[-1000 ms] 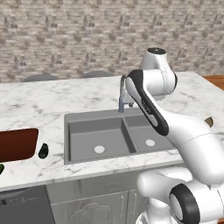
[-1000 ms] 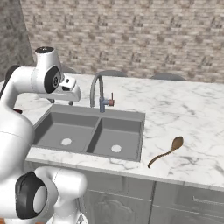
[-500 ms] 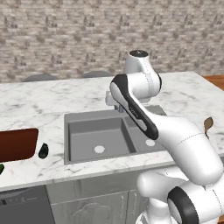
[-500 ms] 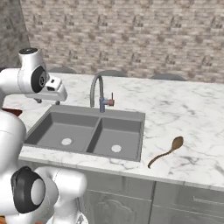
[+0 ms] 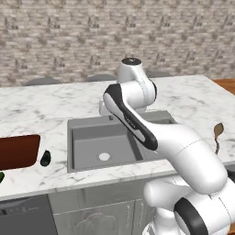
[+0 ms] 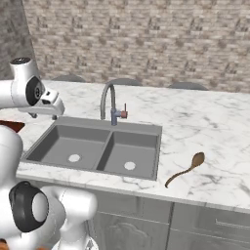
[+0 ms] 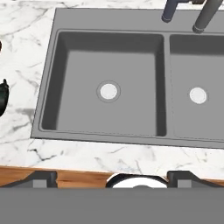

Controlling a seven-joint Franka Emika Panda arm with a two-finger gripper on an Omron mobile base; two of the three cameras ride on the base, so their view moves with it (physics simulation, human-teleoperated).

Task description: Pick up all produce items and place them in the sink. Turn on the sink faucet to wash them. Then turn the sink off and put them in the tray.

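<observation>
Produce first: the dark oblong item [image 5: 45,158] lies on the marble surface [image 5: 36,105], just beside the right edge of the reddish-brown tray [image 5: 17,151] and to the left of the sink [image 5: 92,133]. The bright green item [image 5: 1,177] shows as a small piece at the picture's left edge, in front of the tray. In the hand view the dark item [image 7: 2,97] is cut by the left border, apart from the sink rim.

Both basins of the grey sink are bare, each with a pale round drain. The faucet [image 6: 110,101] stands upright behind the divider between them, with a small reddish lever on its side.

No brand, label or writing can be read anywhere.

The surface is white marble with grey veins; behind it stands a wall of grey-brown brick, and below are grey cabinet fronts.

The right base view gives the whole brown wooden spoon [image 6: 184,169] to the right of the sink — the left base view shows most of it. The claw [image 6: 33,115] hangs over the left basin of the sink, with jaws wide apart and holding nothing.
</observation>
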